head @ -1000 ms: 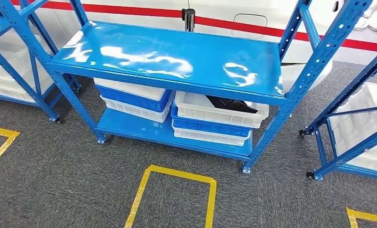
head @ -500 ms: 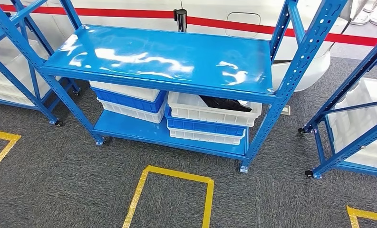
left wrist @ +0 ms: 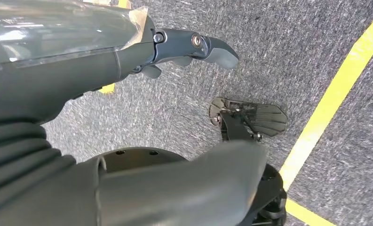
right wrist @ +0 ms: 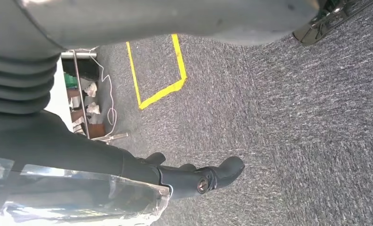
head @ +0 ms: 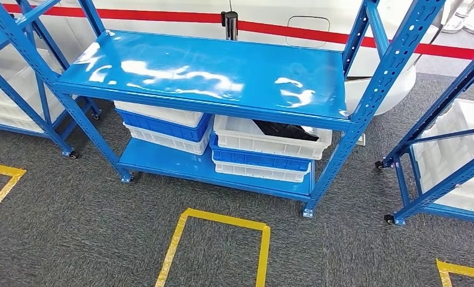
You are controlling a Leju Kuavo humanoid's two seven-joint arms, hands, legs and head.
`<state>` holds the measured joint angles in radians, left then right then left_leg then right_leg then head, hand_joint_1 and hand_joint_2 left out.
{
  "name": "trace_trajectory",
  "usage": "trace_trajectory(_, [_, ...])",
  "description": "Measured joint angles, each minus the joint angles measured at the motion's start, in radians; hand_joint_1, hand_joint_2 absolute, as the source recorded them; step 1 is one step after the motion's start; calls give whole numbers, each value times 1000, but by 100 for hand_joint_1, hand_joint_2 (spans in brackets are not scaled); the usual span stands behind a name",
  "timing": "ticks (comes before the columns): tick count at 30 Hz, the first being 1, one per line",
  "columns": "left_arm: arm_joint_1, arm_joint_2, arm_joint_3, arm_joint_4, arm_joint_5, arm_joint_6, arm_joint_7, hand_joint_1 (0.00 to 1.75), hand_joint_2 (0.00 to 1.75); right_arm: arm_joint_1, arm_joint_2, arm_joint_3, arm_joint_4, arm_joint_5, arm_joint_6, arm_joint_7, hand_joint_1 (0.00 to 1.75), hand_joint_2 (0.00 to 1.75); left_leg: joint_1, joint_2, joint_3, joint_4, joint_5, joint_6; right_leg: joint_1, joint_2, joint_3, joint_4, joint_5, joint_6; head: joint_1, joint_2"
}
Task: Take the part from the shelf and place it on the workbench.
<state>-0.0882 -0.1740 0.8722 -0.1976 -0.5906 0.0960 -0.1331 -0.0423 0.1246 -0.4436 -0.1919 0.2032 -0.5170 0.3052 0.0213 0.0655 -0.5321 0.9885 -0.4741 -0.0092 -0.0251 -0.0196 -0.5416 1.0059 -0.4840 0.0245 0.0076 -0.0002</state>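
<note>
Shelf [head: 210,72] framing has shifted slightly over the last second, so the robot's view is settling as it stands facing the rack rather than anything on it moving. The part [head: 285,130], dark, lies in the upper white bin [head: 270,143] on the lower level, right side, untouched. Both arms hang over the carpet: the left hand [left wrist: 189,49] and right hand [right wrist: 194,176] hold nothing, fingers loosely extended. Reaching, I'd judge, hasn't begun.
</note>
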Motion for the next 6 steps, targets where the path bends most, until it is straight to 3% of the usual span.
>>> trace_trajectory(3, [0, 0, -3, 0, -22, 7, 23, 0, 175, 0, 0, 0, 0, 2, -3, -2, 0, 175, -1, 0, 0, 0, 0, 0, -1, 0, 0, 0, 0, 0, 0, 0])
trace_trajectory(6, [1, 2, -17, -1, -30, 15, 35, 0, 175, 1, 0, 3, 0, 3, 3, -8, 0, 175, -1, 0, 0, 0, 0, 0, -1, 0, 0, 0, 0, 0, 0, 0])
